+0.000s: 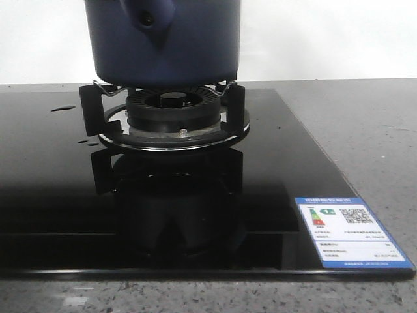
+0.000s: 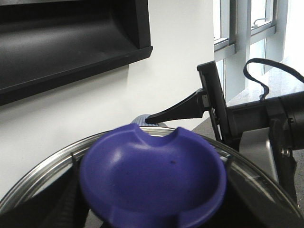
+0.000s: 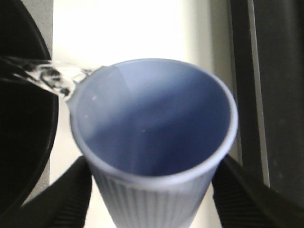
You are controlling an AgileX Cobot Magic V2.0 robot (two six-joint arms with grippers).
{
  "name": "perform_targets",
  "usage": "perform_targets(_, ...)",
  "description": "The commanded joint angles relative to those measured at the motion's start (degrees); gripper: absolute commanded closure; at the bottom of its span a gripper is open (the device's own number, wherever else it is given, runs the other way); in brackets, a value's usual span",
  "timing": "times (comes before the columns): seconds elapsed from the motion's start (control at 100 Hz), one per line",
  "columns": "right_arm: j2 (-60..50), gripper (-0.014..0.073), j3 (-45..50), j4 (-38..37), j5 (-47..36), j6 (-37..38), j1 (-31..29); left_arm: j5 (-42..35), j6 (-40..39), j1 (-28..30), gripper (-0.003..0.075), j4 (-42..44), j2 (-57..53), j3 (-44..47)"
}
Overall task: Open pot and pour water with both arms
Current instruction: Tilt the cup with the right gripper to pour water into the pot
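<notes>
The dark navy-blue pot (image 1: pixel 163 45) stands on the gas burner (image 1: pixel 172 107), its handle mount and round hole facing the camera. No gripper shows in the front view. My left gripper (image 2: pixel 152 216) is shut on the blue knob (image 2: pixel 152 178) of a glass lid with a steel rim (image 2: pixel 42 166). My right gripper (image 3: pixel 152 204) is shut on a pale blue ribbed cup (image 3: pixel 152 123). The cup is tipped, and a stream of water (image 3: pixel 42 76) runs off its lip toward the pot's dark inside (image 3: pixel 23 123).
The burner sits on a black glass cooktop (image 1: pixel 65 195) set in a grey speckled counter (image 1: pixel 365 130). A blue-edged label (image 1: pixel 352 231) is at its front right and water drops (image 1: pixel 62 107) at the left. The right arm (image 2: pixel 266 118) shows beyond the lid, below a black hood (image 2: pixel 71 42).
</notes>
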Motion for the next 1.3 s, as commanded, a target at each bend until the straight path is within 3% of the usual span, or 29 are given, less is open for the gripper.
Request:
perform_targets(0.0,-2.5,0.0443,-2.1,-1.5,-1.9,0.0,0.0,-1.1,-0.6,0.0,0.0419,-4.9,-1.4,-1.9)
perform_targets(0.13,-2.5,0.0443,-2.1,-6.3,-1.8,0.0,0.0,-1.1,-0.6,0.0,0.0419,-4.9,-1.4,-1.9)
perform_targets(0.32,-2.5,0.0443,-2.1,-24.5,-3.3,0.0,0.0,-1.1,-0.6,0.0,0.0419,-4.9,-1.4,-1.9)
perform_targets(0.6,-2.5,0.0443,-2.1,-42.5,-3.0,0.0,0.0,-1.1,-0.6,0.0,0.0419,-4.9,-1.4,-1.9)
perform_targets(0.99,-2.5,0.0443,-2.1,-42.5,-1.6,0.0,0.0,-1.1,-0.6,0.0,0.0419,-4.9,-1.4,-1.9)
perform_targets(1.13,-2.5,0.0442,-2.1,-34.0,0.8,8.6,0.0,-1.1,-0.6,0.0,0.0419,-4.9,-1.4,-1.9)
perform_targets(1.29,-2.5,0.0442,-2.1,-21.8,11.5,19.4,1.4,-1.1,-0.6,0.0,0.0419,-4.9,-1.4,-1.9)
